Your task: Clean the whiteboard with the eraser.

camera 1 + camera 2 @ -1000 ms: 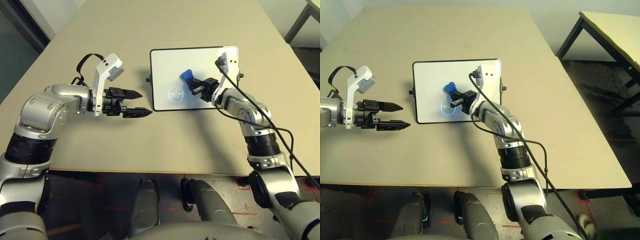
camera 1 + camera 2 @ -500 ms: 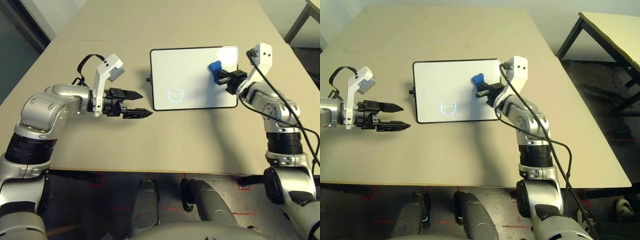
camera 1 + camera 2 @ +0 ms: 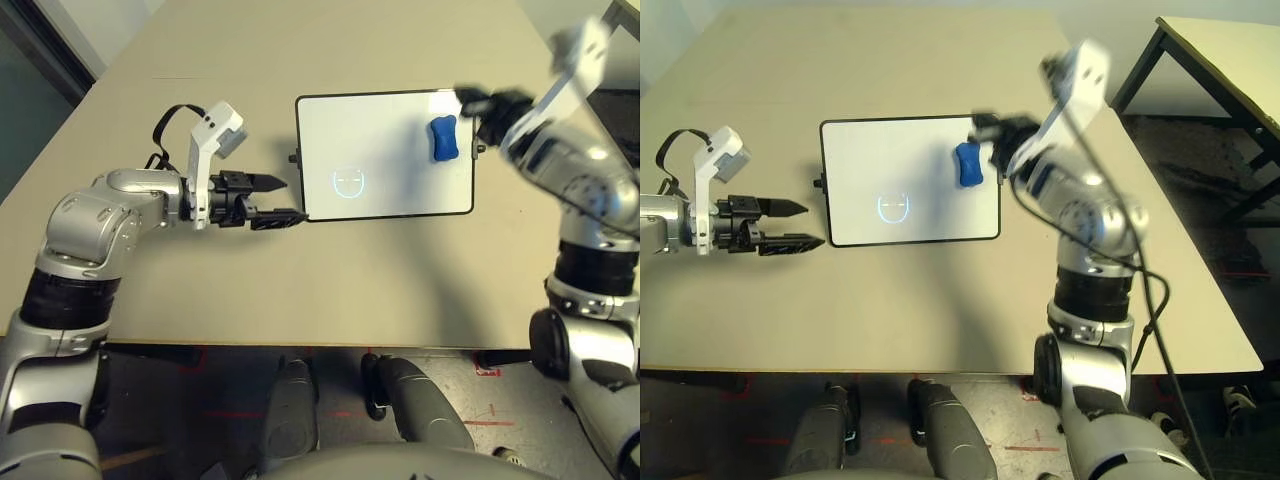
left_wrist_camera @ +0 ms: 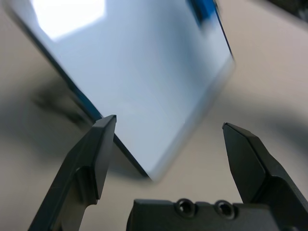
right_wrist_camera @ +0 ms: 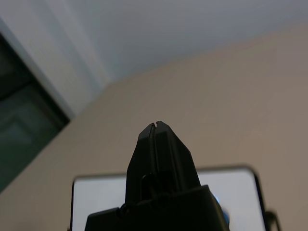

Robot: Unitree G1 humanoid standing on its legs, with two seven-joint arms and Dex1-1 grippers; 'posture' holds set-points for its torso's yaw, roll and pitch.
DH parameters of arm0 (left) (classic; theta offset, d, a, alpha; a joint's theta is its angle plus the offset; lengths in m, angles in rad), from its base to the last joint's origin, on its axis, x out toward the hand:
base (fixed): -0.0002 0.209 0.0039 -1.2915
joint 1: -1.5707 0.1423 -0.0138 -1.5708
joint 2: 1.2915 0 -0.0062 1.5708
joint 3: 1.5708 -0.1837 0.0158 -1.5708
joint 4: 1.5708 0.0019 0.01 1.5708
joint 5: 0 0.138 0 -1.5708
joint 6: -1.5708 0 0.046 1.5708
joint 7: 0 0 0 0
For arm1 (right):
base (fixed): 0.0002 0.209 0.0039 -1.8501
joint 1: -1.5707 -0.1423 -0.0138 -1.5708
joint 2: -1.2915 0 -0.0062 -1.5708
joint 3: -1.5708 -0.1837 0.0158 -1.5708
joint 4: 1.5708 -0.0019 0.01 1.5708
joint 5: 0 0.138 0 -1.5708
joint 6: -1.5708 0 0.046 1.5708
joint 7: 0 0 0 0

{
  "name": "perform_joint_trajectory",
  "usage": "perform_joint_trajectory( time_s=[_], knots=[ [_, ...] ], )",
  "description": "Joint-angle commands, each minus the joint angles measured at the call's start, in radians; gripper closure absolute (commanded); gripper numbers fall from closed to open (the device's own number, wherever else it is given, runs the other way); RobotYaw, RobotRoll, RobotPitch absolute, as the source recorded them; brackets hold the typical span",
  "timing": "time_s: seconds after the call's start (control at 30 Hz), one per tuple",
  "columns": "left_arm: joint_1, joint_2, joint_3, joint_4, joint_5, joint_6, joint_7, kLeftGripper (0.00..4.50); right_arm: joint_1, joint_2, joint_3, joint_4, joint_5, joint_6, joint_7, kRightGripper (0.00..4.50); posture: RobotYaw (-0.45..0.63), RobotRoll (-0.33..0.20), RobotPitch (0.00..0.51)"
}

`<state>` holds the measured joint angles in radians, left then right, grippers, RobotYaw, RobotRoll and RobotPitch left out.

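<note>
my right gripper (image 5: pixel 155 126): fingers pressed together, empty | eraser (image 3: pixel 442 138): lying loose on whiteboard (image 3: pixel 385 155) below them | my left gripper (image 3: pixel 275 200): fingers spread beside board's edge | risk: nudging the board, sliding eraser off

Even, bright overhead light on table (image 3: pixel 300 290); soft shadows only. Faint shadow of left arm (image 3: pixel 100 215) on table beneath it; darker shadow under table's near edge. Right arm (image 3: pixel 560 150) motion-blurred in both eye views, upper part smeared. Board (image 3: pixel 385 155) unevenly lit there, some glare. Left wrist view: bright glare patch on board (image 4: pixel 67 14), board edges soft, fingers (image 4: pixel 91 159) sharper. Right wrist view: fingers (image 5: pixel 156 163) dark, background hazy, out of focus.
</note>
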<state>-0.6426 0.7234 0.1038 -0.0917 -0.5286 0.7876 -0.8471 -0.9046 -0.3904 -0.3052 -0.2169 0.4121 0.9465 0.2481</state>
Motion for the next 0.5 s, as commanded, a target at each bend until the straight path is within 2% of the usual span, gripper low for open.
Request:
perform_joint_trajectory(
  time_s=[0.03, 0.17, 0.3, 0.43, 0.5],
  knots=[
    [-0.018, -0.033, 0.086, 0.053, 0.048, -0.139, 0.096, 0.0, 0.065, -0.05, -0.027, 0.023, -0.012, 0.025, -0.015, 4.46, -0.08, 0.0, 0.136],
    [-0.027, -0.058, 0.196, 0.161, 0.106, -0.313, 0.228, 0.0, 0.198, -0.115, 0.001, 0.065, -0.074, 0.022, -0.036, 4.46, -0.08, 0.0, 0.131],
    [-0.029, -0.069, 0.312, 0.284, 0.14, -0.433, 0.381, 0.0, 0.268, -0.125, -0.036, 0.15, -0.115, 0.013, -0.095, 4.46, -0.07, 0.0, 0.132],
    [-0.011, -0.072, 0.375, 0.365, 0.137, -0.485, 0.448, 0.0, 0.236, -0.094, -0.024, 0.148, -0.073, 0.007, -0.063, 4.46, -0.07, 0.0, 0.134],
    [0.012, -0.065, 0.378, 0.39, 0.161, -0.507, 0.47, 0.0, 0.225, -0.076, 0.013, 0.123, -0.047, 0.034, -0.03, 4.04, -0.07, 0.0, 0.138]
  ],
)
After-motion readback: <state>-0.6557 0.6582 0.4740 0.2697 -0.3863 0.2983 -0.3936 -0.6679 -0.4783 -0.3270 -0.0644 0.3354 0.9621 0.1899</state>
